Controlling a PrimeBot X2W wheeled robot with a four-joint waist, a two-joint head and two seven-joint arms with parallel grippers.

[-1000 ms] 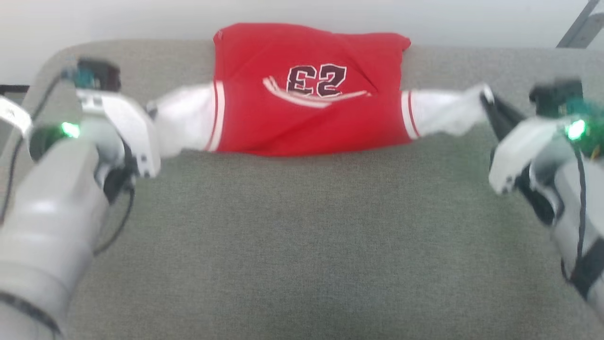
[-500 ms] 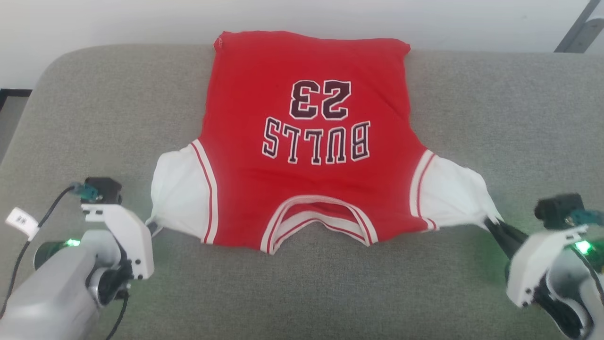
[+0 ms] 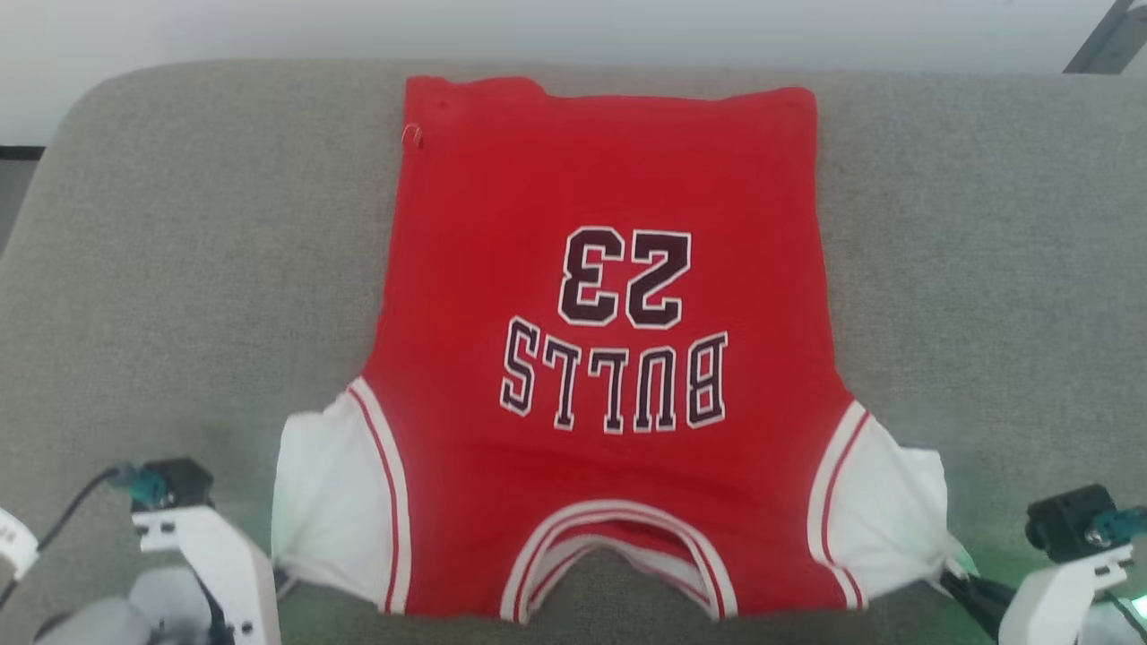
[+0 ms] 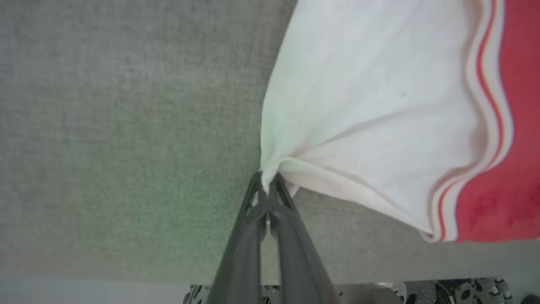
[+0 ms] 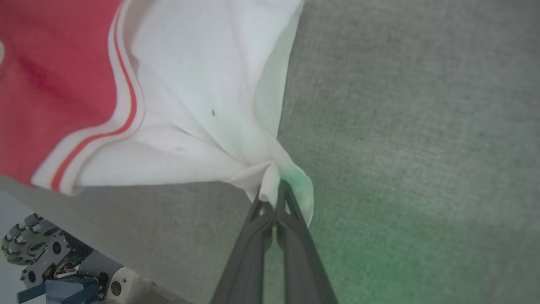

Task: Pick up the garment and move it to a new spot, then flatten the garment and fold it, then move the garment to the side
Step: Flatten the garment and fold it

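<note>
The garment (image 3: 600,269), a red jersey with white short sleeves and an upside-down "23" and "BULLS", lies spread flat on the grey cushion, collar toward me. My left gripper (image 4: 265,179) is shut on the tip of the white sleeve (image 4: 371,105) at the lower left of the head view; its mount (image 3: 211,555) hides the fingertips there. My right gripper (image 5: 272,185) is shut on the tip of the other white sleeve (image 5: 202,84); its dark fingers (image 3: 972,596) meet that sleeve (image 3: 896,511) at the lower right of the head view.
The grey cushioned surface (image 3: 179,269) has a rounded far-left corner and a pale wall behind it. The robot's wheeled base (image 5: 46,261) shows below the cushion's near edge. A dark metal strut (image 3: 1107,40) stands at the far right.
Both grippers have pulled the sleeves toward me, dragging the jersey down the cushion. It went from bunched to spread flat, with the lettering showing.
</note>
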